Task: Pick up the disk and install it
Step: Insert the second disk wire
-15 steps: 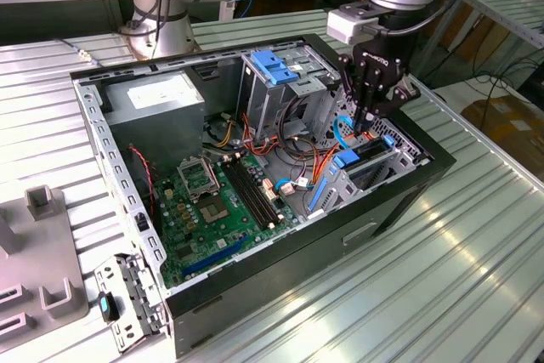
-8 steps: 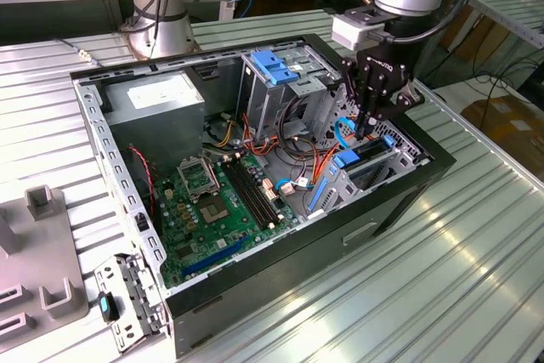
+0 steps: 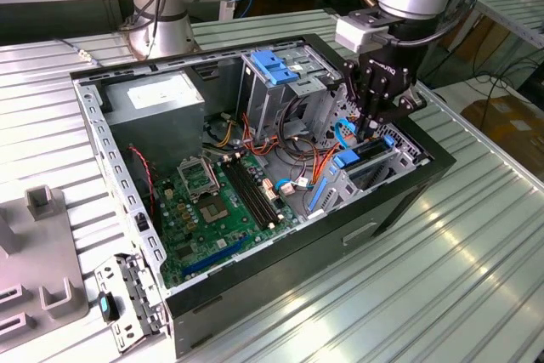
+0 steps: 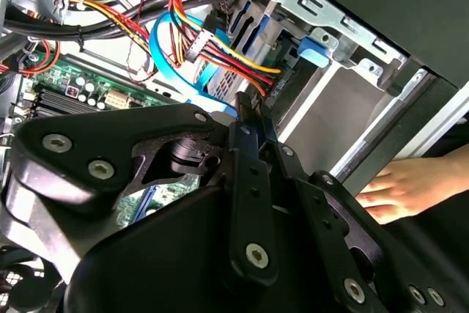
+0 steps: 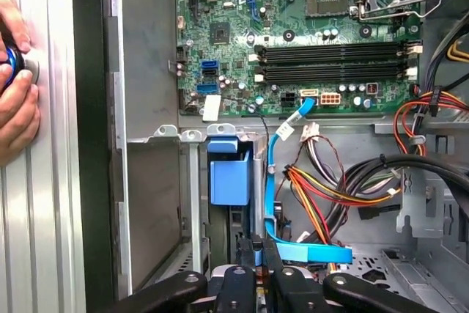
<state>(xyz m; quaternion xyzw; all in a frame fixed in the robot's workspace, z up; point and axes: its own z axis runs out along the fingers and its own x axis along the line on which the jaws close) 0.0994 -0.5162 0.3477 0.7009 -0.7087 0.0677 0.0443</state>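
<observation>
Exterior view: an open black computer case (image 3: 399, 201) lies on the ribbed metal tabletop (image 3: 442, 286), its green motherboard (image 3: 212, 210) exposed. At the case's corner toward the exterior view's right, the arm's black end effector (image 3: 367, 129) reaches down into the drive bay. Its fingers are drawn close together over the top edge of the disk (image 3: 365, 159), which stands on edge in the bay slot, its blue bracket showing beside grey metal; whether the fingers actually clamp it cannot be told. A tall metal cage with a blue plate (image 3: 274, 65) rises further back in the case. First wrist view: the disk's blue bracket (image 5: 229, 174) sits in the slot just beyond the fingers (image 5: 238, 276), with a thin blue cable (image 5: 282, 181) and a bundle of red and yellow wires alongside. A person's hand (image 5: 16, 100) rests on the tabletop outside the case wall.
</observation>
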